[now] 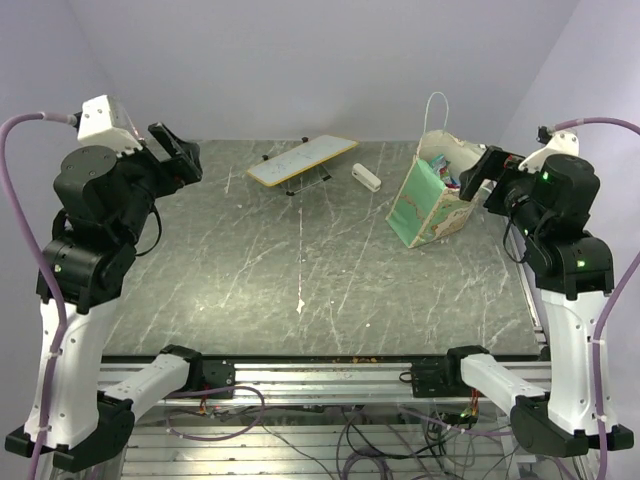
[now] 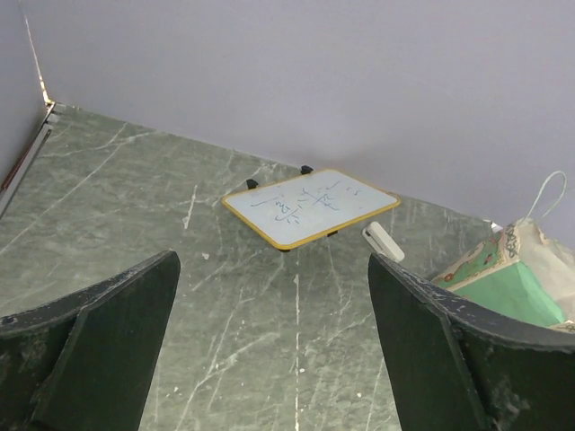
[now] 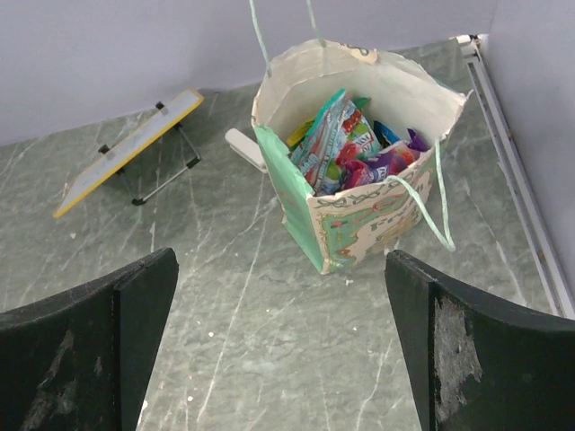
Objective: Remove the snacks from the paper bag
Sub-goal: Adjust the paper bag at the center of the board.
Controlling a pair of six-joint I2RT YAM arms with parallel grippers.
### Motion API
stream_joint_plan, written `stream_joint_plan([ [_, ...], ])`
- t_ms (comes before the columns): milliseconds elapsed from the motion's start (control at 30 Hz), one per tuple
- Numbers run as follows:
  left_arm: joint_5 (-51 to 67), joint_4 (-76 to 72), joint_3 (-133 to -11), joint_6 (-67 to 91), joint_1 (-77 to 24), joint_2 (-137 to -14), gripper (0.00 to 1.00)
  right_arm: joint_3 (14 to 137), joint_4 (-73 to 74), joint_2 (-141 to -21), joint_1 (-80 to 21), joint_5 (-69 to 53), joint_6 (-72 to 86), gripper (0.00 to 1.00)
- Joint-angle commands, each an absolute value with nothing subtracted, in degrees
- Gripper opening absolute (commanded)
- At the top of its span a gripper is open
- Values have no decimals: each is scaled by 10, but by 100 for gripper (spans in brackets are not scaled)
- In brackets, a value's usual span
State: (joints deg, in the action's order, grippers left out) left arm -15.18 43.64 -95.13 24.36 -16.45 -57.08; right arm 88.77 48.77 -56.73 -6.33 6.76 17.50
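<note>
the paper bag (image 3: pixel 359 229) sits at the far right of the table (image 1: pixel 250 260), mouth open, the snacks (image 3: pixel 346 144) packed inside. the right gripper (image 3: pixel 280 260) hangs near it, jaws spread wide and empty. the left gripper (image 2: pixel 271 265) hangs well apart on the left, jaws also spread, holding nothing.

overhead from behind, all share paper bag (image 1: pixel 420 207)

access: I see paper bag (image 3: pixel 359 224) mouth gaping toward right end effector (image 1: pixel 478 180) | obstacles: cord handle (image 3: pixel 422 218) draped over near rim; white oblong (image 3: pixel 243 148) just beside bag
</note>
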Motion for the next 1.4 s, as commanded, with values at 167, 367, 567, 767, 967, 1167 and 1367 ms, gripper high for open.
stream_joint_plan([
  [167,-164,462,-948,299,-149,-532,95,952,591,-585,-61,127,179,100],
  [367,-164,447,-918,324,-143,-503,94,959,624,-605,-61,162,191,100],
  [567,-140,455,-906,342,-138,-515,94,957,633,-648,-60,190,221,100],
  [767,-116,439,-880,370,-136,-535,93,967,616,-711,-59,213,254,100],
  [967,-80,438,-879,368,-134,-580,93,993,573,-784,-52,198,263,100],
  [1167,-44,436,-908,338,-134,-630,93,1074,514,-879,-40,164,265,100],
  [1367,-21,433,-947,289,-133,-665,93,1172,436,-989,-32,66,257,100],
])
